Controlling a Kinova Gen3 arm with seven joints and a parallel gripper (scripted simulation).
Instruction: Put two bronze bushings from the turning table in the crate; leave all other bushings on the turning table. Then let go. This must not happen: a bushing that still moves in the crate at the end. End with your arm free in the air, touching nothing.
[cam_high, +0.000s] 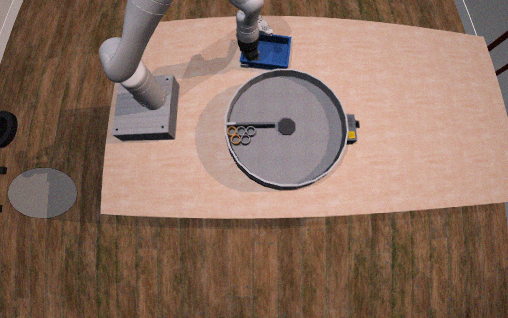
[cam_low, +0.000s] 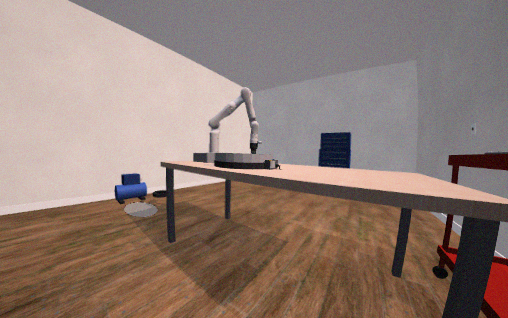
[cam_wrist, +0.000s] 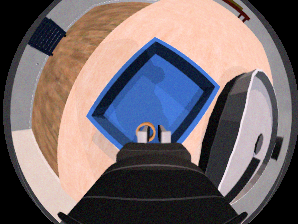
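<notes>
My gripper (cam_high: 250, 58) (cam_low: 254, 151) (cam_wrist: 153, 130) is low over the near part of the blue crate (cam_high: 281, 59) (cam_wrist: 125, 100), its fingers partly apart. A bronze bushing (cam_wrist: 146, 124) shows at the left fingertip in the wrist view, ringing or lying just behind it. Its right wall shows in the gap, with space beside it; it does not look pinched. Its exact height is unclear. On the turning table (cam_high: 300, 165) (cam_wrist: 257, 112), two bronze bushings (cam_high: 228, 131) (cam_high: 235, 143) and several grey bushings (cam_high: 251, 127) (cam_high: 245, 143) lie in a cluster at the left rim.
A dark bar (cam_high: 257, 125) runs from the rim to the hub (cam_high: 286, 126) of the turning table, beside the cluster. The raised wall of the turning table stands close to the crate. A small grey and yellow unit (cam_high: 352, 129) is at its right side.
</notes>
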